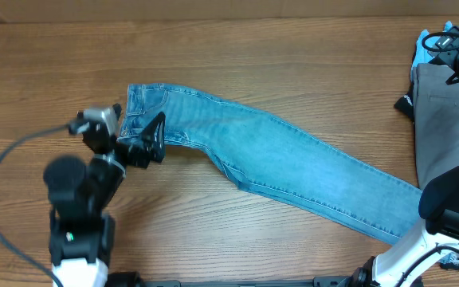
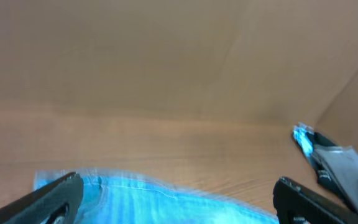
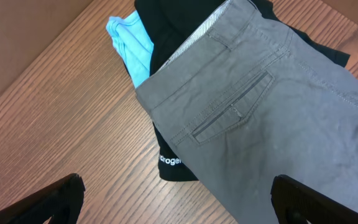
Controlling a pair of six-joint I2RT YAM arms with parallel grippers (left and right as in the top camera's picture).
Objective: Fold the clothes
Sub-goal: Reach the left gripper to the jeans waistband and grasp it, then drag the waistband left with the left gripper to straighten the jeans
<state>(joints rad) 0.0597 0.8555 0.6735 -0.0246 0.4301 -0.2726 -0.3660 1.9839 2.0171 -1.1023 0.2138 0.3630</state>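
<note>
The left gripper (image 1: 151, 142) stands wide open and holds nothing. It hangs at the waist end of the jeans (image 1: 293, 163), its fingertips over the waistband edge; whether they touch the denim I cannot tell, since the left wrist view is blurred. The right gripper (image 3: 179, 205) is also spread wide and empty. It hovers past the hem end of the jeans, above the grey trousers (image 3: 266, 112).

The jeans lie stretched out at full length on the table (image 1: 213, 56), running slantwise from the waist by the left gripper to the hems near the right arm. Only about one leg's width shows, so they may already be doubled lengthwise, though I cannot be sure. No fold across the length has been made.

Just beside the hem end lies a loose pile. The trousers are on top, with a black garment (image 3: 173, 25) under them and a sky-blue one (image 3: 129, 46) on the side away from the jeans. None of it looks neatly squared.

My judgement is that the task is near its start. The jeans need their crosswise folds and the pile is yet to be sorted.
</note>
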